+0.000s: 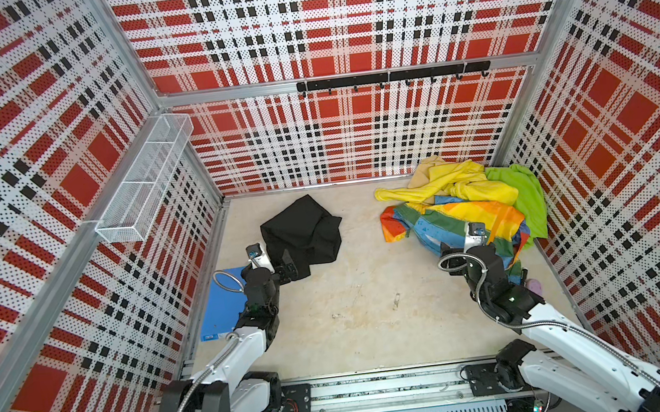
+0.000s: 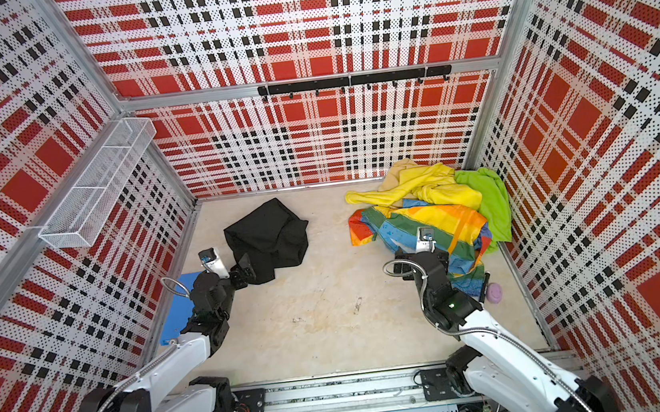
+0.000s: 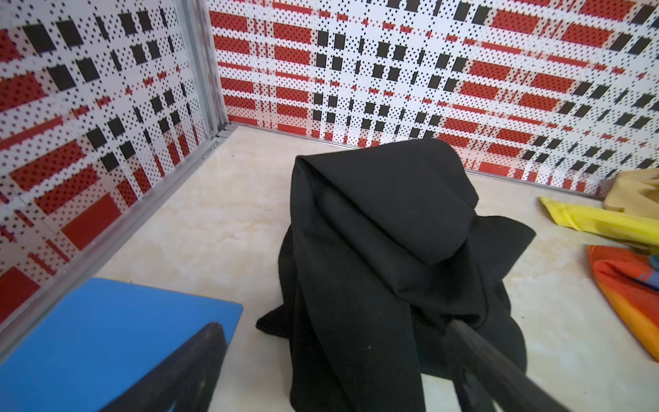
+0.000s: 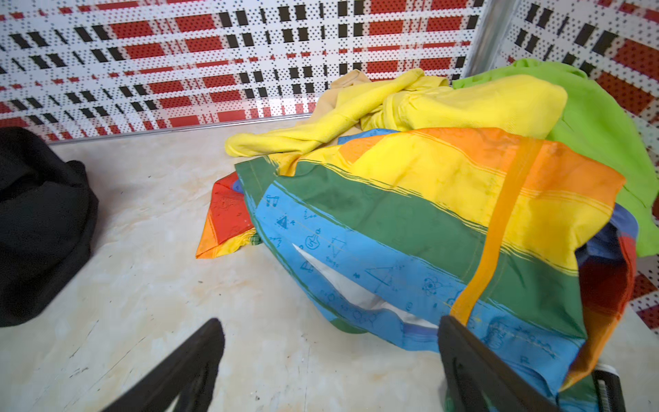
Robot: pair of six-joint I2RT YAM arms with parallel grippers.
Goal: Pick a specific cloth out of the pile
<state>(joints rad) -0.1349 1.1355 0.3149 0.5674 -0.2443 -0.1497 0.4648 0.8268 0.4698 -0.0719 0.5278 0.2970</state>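
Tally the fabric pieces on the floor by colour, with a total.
Black cloth: 1
Yellow garment: 1
Green fabric: 1
Tan fabric: 1
Rainbow sheet: 1
Total: 5, as far as the folds let me separate them.

Black cloth (image 3: 385,228): near hem cut by frame edge below left claw (image 3: 333,326); folds under one finger (image 3: 499,371) hidden, contact unclear

Right claw (image 4: 328,321): fingertips lost behind own wrist in both top views

Rainbow sheet (image 4: 410,221): corner behind right claw's outer finger (image 4: 474,364) unseen

Purple thing (image 2: 495,293), right of right claw by forearm: too small to identify

Blue board (image 1: 222,306) beside left claw: partly under arm
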